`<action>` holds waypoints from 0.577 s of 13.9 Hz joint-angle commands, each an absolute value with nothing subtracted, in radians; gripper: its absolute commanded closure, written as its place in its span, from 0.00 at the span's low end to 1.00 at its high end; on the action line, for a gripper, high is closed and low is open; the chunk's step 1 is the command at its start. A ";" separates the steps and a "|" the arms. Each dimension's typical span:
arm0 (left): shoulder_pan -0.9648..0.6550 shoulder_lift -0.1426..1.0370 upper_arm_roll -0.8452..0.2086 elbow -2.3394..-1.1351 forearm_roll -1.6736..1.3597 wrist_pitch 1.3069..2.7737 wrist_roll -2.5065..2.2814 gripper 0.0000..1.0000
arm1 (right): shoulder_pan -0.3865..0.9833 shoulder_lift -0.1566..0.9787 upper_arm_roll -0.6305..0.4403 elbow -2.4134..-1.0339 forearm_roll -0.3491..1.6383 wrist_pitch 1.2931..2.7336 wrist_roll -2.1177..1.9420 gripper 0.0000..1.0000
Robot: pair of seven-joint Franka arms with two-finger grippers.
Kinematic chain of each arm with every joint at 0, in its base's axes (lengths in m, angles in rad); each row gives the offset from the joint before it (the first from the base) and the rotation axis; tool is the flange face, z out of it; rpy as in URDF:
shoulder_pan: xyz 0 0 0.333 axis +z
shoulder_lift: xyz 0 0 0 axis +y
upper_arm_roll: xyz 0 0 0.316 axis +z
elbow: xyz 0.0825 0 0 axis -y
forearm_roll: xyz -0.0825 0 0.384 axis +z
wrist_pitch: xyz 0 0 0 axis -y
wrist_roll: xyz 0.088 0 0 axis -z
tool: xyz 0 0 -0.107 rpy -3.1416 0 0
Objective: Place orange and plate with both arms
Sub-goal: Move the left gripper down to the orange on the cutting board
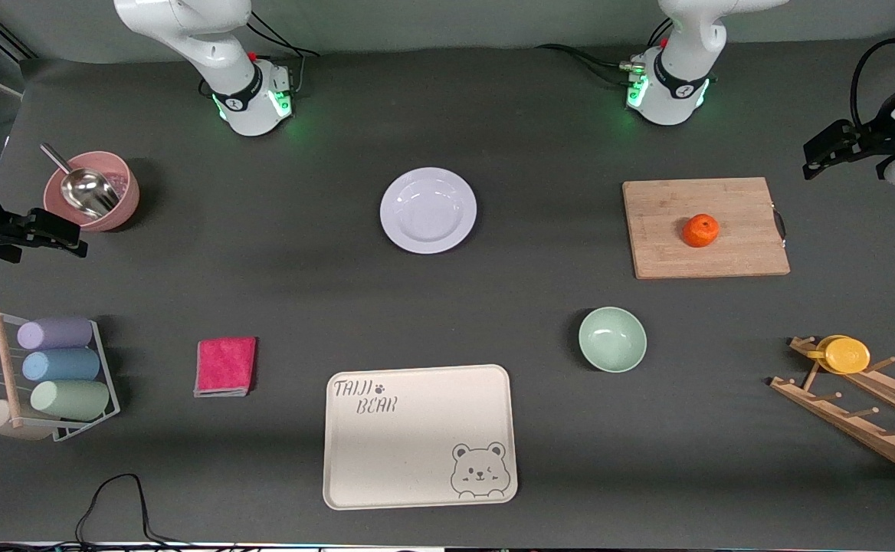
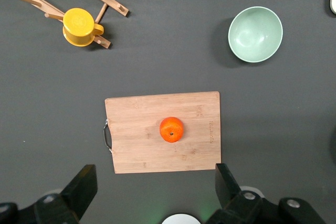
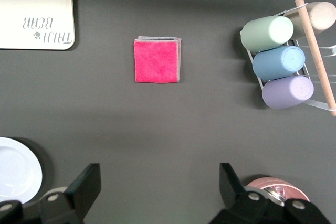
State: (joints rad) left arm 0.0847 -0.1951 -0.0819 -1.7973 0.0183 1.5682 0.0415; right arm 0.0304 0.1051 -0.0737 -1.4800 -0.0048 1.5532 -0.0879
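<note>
Both arms wait high. The left gripper [image 2: 152, 192] hangs over the cutting board [image 1: 704, 227] edge, jaws apart, the orange [image 2: 171, 129] at the board's middle. The right gripper [image 3: 157, 192], jaws apart, should approach the plate's [image 1: 427, 210] rim at mid-desk.

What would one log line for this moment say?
orange: on cutting board | plate: on table, untouched | left gripper: open, above board | right gripper: open, waiting
</note>
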 commanded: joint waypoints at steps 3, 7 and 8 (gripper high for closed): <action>0.092 -0.193 -0.078 -1.798 0.009 1.565 0.043 0.00 | 0.028 0.084 -0.071 -1.500 -0.009 1.554 -0.067 0.00; 0.092 -0.207 -0.077 -1.954 0.002 1.650 0.044 0.00 | 0.028 0.084 -0.071 -1.502 -0.009 1.555 -0.067 0.00; 0.089 -0.212 -0.078 -2.026 0.002 1.723 0.043 0.00 | 0.028 0.084 -0.071 -1.505 -0.009 1.557 -0.067 0.00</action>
